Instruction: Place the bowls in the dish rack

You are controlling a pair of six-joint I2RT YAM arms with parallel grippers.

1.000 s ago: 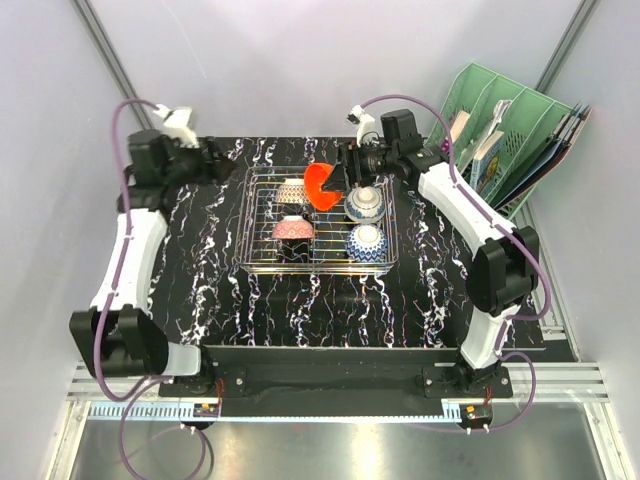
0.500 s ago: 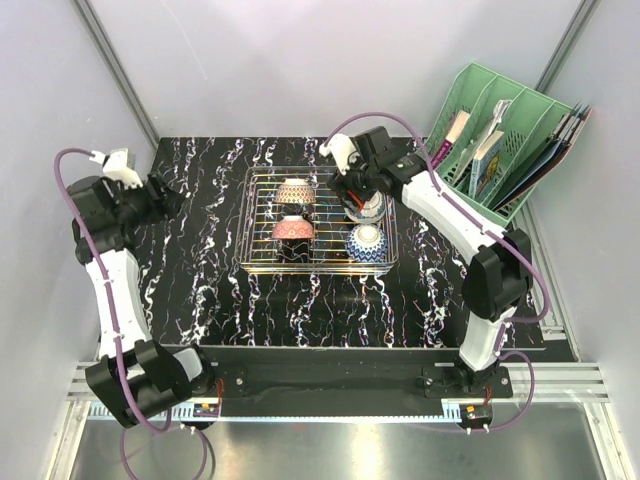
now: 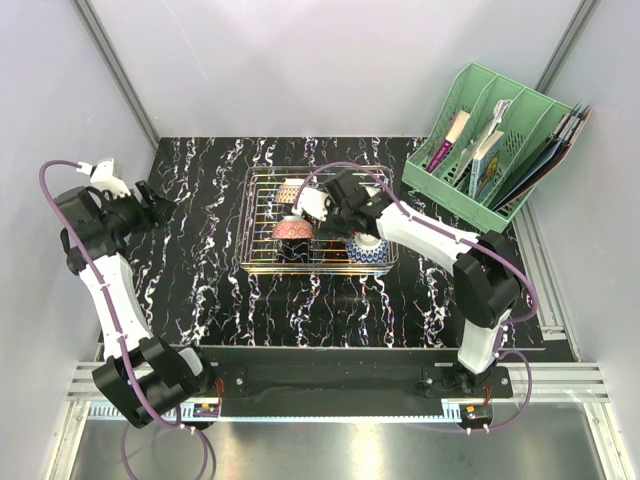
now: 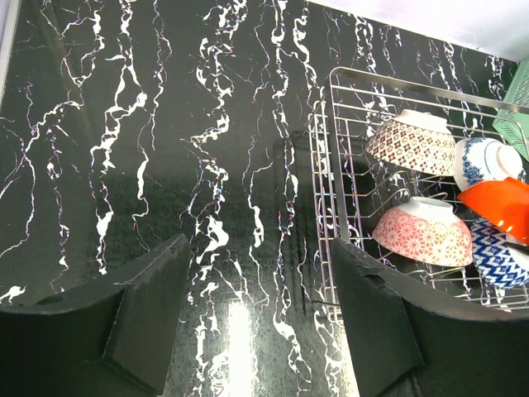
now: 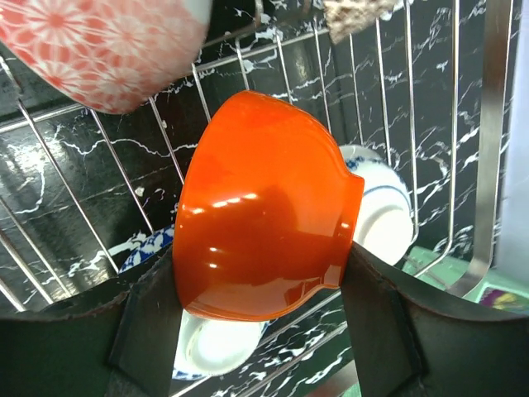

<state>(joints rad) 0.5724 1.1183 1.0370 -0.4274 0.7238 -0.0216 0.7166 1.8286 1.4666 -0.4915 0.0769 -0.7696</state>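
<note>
Middle of the top view, over the silver wire dish rack [image 3: 247, 225]: the right gripper [image 5: 260, 260], jaws clamped on the plain orange-red bowl [image 5: 264, 198]. Grips it by 2 opposite sides, tilted, glossy outer wall toward the wrist camera, just above the rack's wires.

Upper left of the right wrist view: a pink-red flower-patterned bowl [image 5: 99, 50], resting on the rack's wires. Right of the orange-red bowl and beneath it: a blue-and-white bowl [image 5: 384, 211] inside the rack. Lower left, under the held bowl: part of a second blue-and-white bowl [image 5: 211, 347], mostly hidden. Upper right of the left wrist view: a diamond-patterned bowl [image 4: 411, 142] in the rack's far half, just beside the flower-patterned one. So 4 bowls in the rack, 1 held over it.

Far left of the top view: the left gripper [image 4: 260, 248], well apart from the rack, jaws wide apart with nothing between, only the black marbled table [image 3: 210, 290] below.

Upper right of the top view, on the table: a green slotted file organiser [image 3: 500, 130] with books and papers in its slots.
</note>
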